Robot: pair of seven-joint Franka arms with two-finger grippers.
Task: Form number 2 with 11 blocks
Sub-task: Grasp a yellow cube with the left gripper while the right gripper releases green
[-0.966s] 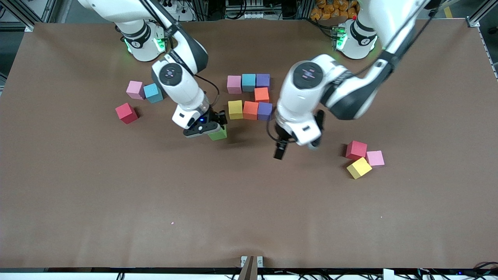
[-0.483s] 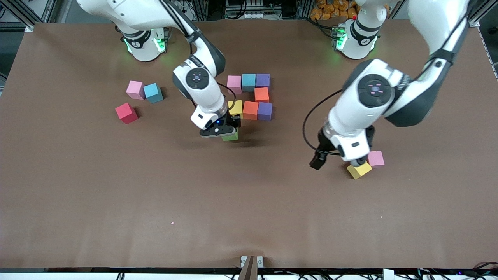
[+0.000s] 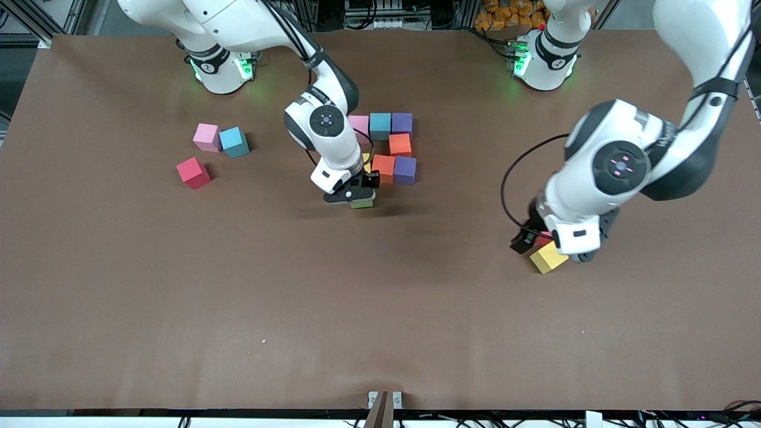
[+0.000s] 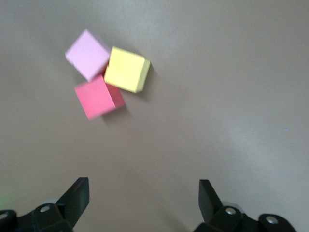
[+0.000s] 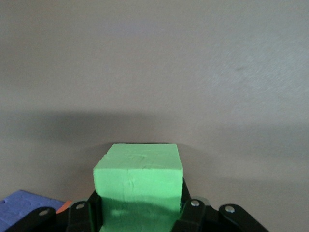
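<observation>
Carrying the green block (image 5: 137,186) clamped in my right gripper (image 3: 355,196), I hover at the 2's (image 3: 392,147) fourth row, at 6 o'clock from the hidden yellow block. Next I square it up and lower. My left gripper (image 4: 142,200), jaws spread and empty, is over the spare blocks (image 4: 110,75).

Your right arm comes from its base at the upper left of the front view and bends down toward the frame's centre, wrist pointing at the table. Its right gripper (image 3: 355,198) sits just left of centre, fingers (image 5: 84,215) clamped on the green block (image 5: 138,186). Your left arm arches in from the upper right base, elbow high at the right edge. The left gripper (image 3: 550,249) hangs at middle right, fingers (image 4: 76,195) spread wide, holding nothing.
</observation>
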